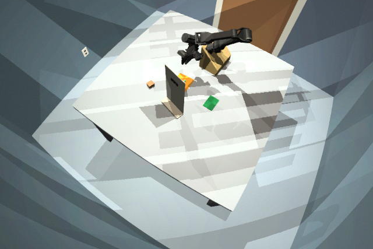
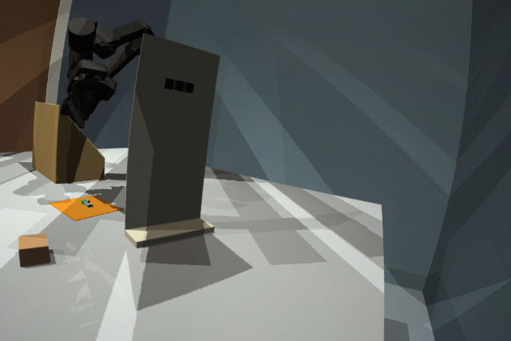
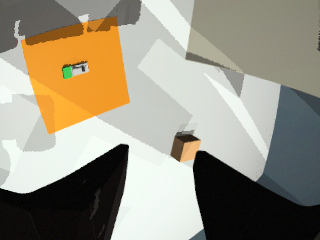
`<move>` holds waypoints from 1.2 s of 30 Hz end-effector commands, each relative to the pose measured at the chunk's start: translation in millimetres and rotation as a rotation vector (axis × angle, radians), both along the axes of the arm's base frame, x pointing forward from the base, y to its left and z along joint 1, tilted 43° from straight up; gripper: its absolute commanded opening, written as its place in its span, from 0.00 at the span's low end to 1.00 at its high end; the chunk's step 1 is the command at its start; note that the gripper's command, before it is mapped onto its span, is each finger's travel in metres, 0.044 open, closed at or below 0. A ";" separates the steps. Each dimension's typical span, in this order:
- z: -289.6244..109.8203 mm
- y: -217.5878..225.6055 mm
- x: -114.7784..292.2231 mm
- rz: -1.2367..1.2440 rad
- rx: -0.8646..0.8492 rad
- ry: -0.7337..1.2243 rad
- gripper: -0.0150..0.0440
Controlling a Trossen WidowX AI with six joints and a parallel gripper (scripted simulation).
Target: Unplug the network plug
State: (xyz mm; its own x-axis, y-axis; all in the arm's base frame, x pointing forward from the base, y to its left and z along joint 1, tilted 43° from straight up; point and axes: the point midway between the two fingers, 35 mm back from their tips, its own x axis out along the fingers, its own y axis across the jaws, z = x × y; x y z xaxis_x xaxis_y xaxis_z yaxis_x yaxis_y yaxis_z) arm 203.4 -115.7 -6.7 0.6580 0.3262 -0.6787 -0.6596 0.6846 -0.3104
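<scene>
Raised above the tabletop [image 1: 126, 110], the hand [image 1: 184, 58] hung with its fingers parted and nothing between them, touching nothing. Below it the plug [image 3: 75, 70] lay on the orange marked square [image 3: 76, 76], near the square's middle, its green end visible in the wrist view. Just beside that square stood the upright panel [image 2: 171, 135], its dark sockets [image 2: 179, 85] showing. A small brown block [image 2: 33, 249] sat apart from them.

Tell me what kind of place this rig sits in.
Likely an indoor test bench: a white table carrying an upright panel with sockets, an orange marked square holding the plug, and a brown door behind the arm.
</scene>
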 end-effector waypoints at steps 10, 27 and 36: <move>37.7 -21.7 -10.0 0.000 -0.008 -0.023 0.52; 39.8 -22.5 -10.8 0.000 -0.007 -0.024 1.00; 39.8 -22.5 -10.8 0.000 -0.007 -0.024 1.00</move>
State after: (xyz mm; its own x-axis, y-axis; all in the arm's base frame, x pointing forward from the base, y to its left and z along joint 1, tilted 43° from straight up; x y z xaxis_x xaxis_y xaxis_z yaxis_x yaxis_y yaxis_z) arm 191.9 -137.3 31.8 0.6712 0.3219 -0.6677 -0.6516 0.6857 -0.3245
